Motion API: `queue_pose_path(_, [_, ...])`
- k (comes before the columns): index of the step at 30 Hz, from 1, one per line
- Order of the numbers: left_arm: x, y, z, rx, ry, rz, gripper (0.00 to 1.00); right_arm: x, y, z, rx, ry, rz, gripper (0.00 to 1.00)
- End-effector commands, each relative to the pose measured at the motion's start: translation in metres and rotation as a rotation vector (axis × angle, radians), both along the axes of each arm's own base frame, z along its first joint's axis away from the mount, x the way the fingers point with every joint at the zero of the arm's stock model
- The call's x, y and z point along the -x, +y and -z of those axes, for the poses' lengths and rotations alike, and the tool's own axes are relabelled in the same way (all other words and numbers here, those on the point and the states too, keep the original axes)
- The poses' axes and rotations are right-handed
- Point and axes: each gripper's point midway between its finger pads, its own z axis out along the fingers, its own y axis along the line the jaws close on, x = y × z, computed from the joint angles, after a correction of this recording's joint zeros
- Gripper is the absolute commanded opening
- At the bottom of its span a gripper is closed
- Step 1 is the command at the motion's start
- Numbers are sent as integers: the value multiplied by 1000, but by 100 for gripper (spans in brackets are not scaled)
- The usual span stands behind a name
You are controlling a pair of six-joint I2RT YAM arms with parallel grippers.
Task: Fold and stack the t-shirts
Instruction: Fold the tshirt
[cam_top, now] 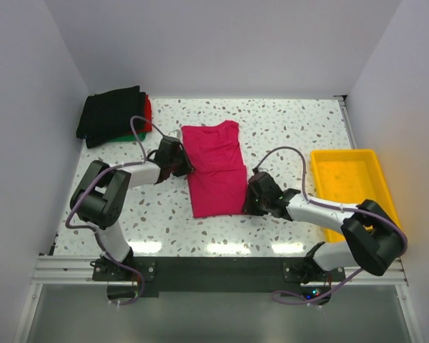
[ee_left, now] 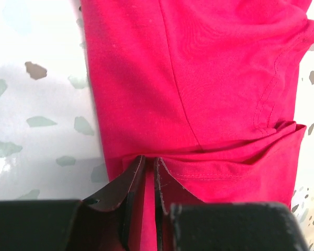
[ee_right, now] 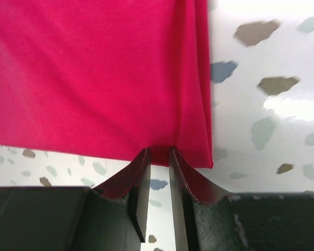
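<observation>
Left pincer [cam_top: 188,166] pinches the pink shirt [cam_top: 214,168] at its left edge, cloth caught between its fingers. Right pincer [cam_top: 249,194] nips the near right corner, low over the counter [cam_top: 286,128].

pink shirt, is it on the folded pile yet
No, the pink shirt lies in the middle, apart from the pile in the far left corner.

White, glossy bench [cam_top: 293,128], flecked with grey, brown and blue chips. Closed in on three sides, plain and pale: back wall [cam_top: 222,43] at 12 o'clock, left wall [cam_top: 21,107] at 9, right wall [cam_top: 411,86] at 3. Bright glare patches [cam_top: 222,248] along the 6 o'clock edge. Aluminium rail [cam_top: 64,268] just past that edge, dull grey surface [cam_top: 214,318] beyond it.
</observation>
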Motion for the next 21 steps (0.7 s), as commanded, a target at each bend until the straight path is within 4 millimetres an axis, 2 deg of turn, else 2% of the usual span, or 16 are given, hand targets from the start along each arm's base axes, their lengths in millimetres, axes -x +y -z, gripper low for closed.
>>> queue_pose_path(1, [16,19,9,-47,27,-24,17,26,6,5,7,52,-32,25])
queue_pose_path(4, [23,22,4,-44,18,-18,17,39,20,0,-11,45,-64,25])
queue_pose_path(6, [27,24,1,-47,14,-9,18,42,23,0,-11,45,-60,25])
queue_pose_path(9, [26,23,-15,-43,-12,3,20,44,23,-2,-12,43,-58,25])
queue_pose_path(12, [18,21,-43,-37,-71,17,25,43,22,-16,-25,21,-53,26])
queue_pose_path(13, [20,21,-56,-41,-72,25,27,40,23,-29,-47,-7,-51,27])
queue_pose_path(14, [20,21,-64,-36,-83,28,29,43,18,-31,-31,-1,-47,28])
queue_pose_path(16, [22,20,-86,-15,-119,32,36,41,14,-43,-35,-29,-32,36])
queue_pose_path(17, [30,23,-86,-14,-102,24,38,43,7,-49,-27,-35,-25,38])
queue_pose_path(18, [33,24,-90,-4,-105,20,42,43,4,-53,-26,-44,-18,45])
queue_pose_path(19, [41,23,-100,20,-122,30,44,44,2,-55,-29,-49,-15,48])
queue_pose_path(20, [53,27,-93,13,-90,25,46,46,0,-59,-35,-51,-15,50])
queue_pose_path(21, [60,30,-100,22,-106,18,46,49,-1,-60,-42,-45,-22,53])
